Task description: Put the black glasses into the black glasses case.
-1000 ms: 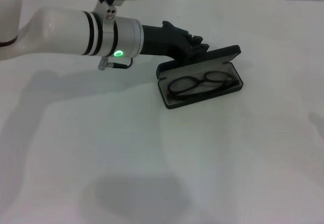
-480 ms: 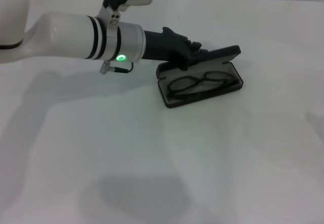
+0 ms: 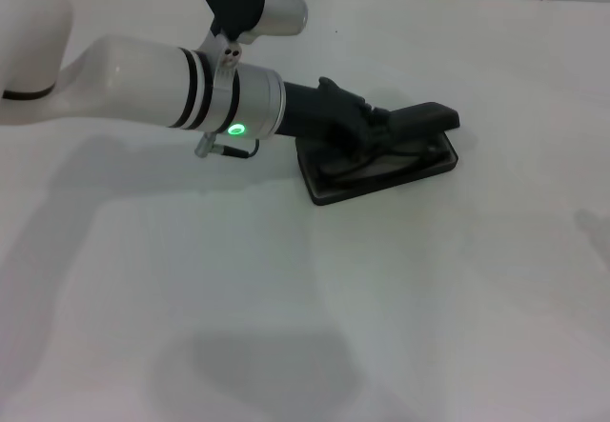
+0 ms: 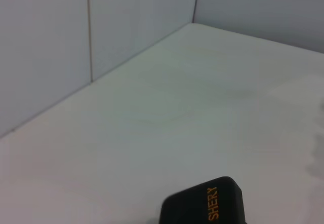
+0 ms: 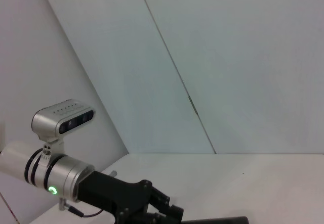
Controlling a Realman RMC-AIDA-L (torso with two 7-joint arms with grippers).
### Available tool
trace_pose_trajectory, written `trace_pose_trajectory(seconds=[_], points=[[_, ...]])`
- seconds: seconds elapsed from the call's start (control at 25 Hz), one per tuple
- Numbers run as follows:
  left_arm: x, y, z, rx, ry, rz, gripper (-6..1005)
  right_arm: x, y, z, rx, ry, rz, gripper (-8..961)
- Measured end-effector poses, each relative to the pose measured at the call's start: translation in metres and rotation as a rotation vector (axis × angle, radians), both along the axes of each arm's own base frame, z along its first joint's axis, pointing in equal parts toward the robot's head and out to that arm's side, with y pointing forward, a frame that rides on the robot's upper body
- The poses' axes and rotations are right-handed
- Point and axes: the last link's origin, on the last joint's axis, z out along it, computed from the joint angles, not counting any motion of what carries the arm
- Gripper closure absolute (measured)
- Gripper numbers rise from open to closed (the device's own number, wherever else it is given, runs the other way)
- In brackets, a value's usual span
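Black glasses case (image 4: pixel 205 208), orange "SHERY" lettering

Left gripper (image 3: pixel 381 131) presses case lid (image 3: pixel 424 117).

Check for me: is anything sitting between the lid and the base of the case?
Only the black glasses, lying inside the black glasses case where they belong. The left gripper is on the lid, which is still about half open. Nothing else visible blocks it.

white table (image 3: pixel 429 298), pale wall (image 5: pixel 253 57)
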Motion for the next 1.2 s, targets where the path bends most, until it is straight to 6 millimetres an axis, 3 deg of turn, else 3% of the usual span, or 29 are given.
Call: trace_pose_trajectory(seconds=[0.56, 0.76, 0.88, 1.0, 1.08, 1.2], points=[[-0.005, -0.018, -0.008, -0.1, 0.023, -0.03, 750, -0.002, 0.003, -0.001, 0.003, 0.004, 0.006, 955], [0.012, -0.026, -0.003, -0.158, -0.035, -0.093, 748, -0.001, 0.0, -0.002, -0.004, 0.015, 0.006, 954], [0.028, -0.043, 0.016, -0.204, -0.169, -0.145, 746, -0.003, -0.006, -0.002, -0.018, 0.019, 0.036, 955], [0.035, -0.068, 0.054, -0.236, -0.364, -0.215, 744, -0.016, -0.01, -0.007, -0.052, 0.035, 0.147, 955], [0.034, -0.085, 0.082, -0.229, -0.48, -0.291, 743, -0.03, -0.016, -0.014, -0.071, 0.07, 0.287, 926], [0.018, -0.109, 0.115, -0.188, -0.607, -0.42, 612, -0.049, -0.021, -0.026, -0.081, 0.13, 0.476, 828]])
